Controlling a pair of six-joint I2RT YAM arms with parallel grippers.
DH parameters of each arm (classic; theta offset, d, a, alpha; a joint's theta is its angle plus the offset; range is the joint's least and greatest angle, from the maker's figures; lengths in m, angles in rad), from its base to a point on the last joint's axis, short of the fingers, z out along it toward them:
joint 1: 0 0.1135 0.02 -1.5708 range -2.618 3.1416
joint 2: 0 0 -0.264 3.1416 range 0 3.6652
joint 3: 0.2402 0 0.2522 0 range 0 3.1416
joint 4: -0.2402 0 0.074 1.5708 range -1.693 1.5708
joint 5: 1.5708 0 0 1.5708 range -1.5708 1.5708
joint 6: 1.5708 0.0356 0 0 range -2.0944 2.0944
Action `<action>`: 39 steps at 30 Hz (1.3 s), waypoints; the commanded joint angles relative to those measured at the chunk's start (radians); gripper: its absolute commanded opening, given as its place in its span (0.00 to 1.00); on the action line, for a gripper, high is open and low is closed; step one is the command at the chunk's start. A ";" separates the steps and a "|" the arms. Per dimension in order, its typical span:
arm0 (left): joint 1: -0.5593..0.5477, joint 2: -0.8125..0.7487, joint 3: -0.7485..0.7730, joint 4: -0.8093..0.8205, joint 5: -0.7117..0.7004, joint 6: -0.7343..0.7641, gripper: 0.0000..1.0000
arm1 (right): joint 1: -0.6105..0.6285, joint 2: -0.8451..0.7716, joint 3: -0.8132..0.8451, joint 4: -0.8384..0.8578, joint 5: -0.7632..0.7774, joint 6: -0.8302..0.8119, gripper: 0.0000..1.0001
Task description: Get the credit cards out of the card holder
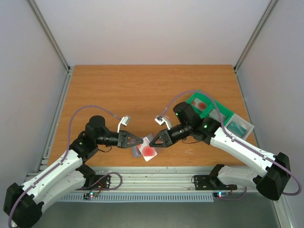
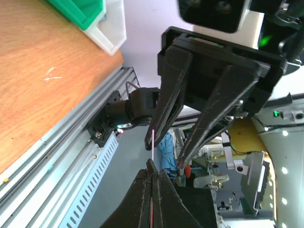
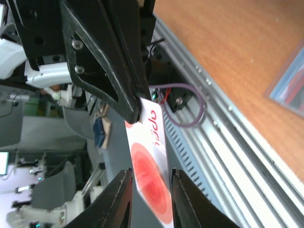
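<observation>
Two pincers meet at lower centre: the left pincer pinches the white, red-marked credit card by its edge. The right pincer is spread around it. The card holder lies beside it on the tabletop.

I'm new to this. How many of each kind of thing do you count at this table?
Robot arms: 2, left arm and right arm
Credit cards in plain view: more than 1, including a white card with red mark
Card holder: 1
Green tray: 1
Total: more than 5
</observation>
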 commanded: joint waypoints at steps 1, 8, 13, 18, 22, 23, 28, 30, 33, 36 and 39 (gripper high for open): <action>-0.005 -0.007 0.017 -0.013 -0.088 0.032 0.01 | -0.005 -0.043 -0.016 0.074 0.129 0.134 0.30; -0.004 -0.057 -0.040 0.113 -0.404 -0.094 0.01 | -0.005 -0.143 -0.114 0.183 0.347 0.383 0.53; -0.005 -0.071 -0.086 0.271 -0.531 -0.199 0.00 | -0.005 -0.164 -0.177 0.304 0.390 0.548 0.63; -0.005 -0.064 -0.087 0.323 -0.590 -0.256 0.00 | -0.005 -0.133 -0.198 0.473 0.361 0.623 0.60; -0.005 -0.052 -0.088 0.367 -0.598 -0.278 0.00 | -0.004 -0.108 -0.194 0.545 0.362 0.667 0.46; -0.005 -0.050 -0.090 0.372 -0.601 -0.285 0.00 | -0.004 -0.106 -0.196 0.554 0.369 0.674 0.43; -0.005 -0.051 -0.099 0.388 -0.617 -0.305 0.00 | -0.004 -0.101 -0.194 0.566 0.397 0.685 0.30; -0.005 -0.050 -0.100 0.386 -0.618 -0.304 0.00 | -0.004 -0.102 -0.193 0.567 0.401 0.683 0.23; -0.005 -0.047 -0.107 0.393 -0.619 -0.305 0.00 | -0.004 -0.097 -0.191 0.561 0.405 0.676 0.18; -0.005 -0.040 -0.114 0.406 -0.617 -0.312 0.00 | -0.004 -0.086 -0.194 0.568 0.401 0.675 0.13; -0.005 -0.038 -0.116 0.410 -0.610 -0.312 0.00 | -0.004 -0.081 -0.196 0.572 0.395 0.674 0.04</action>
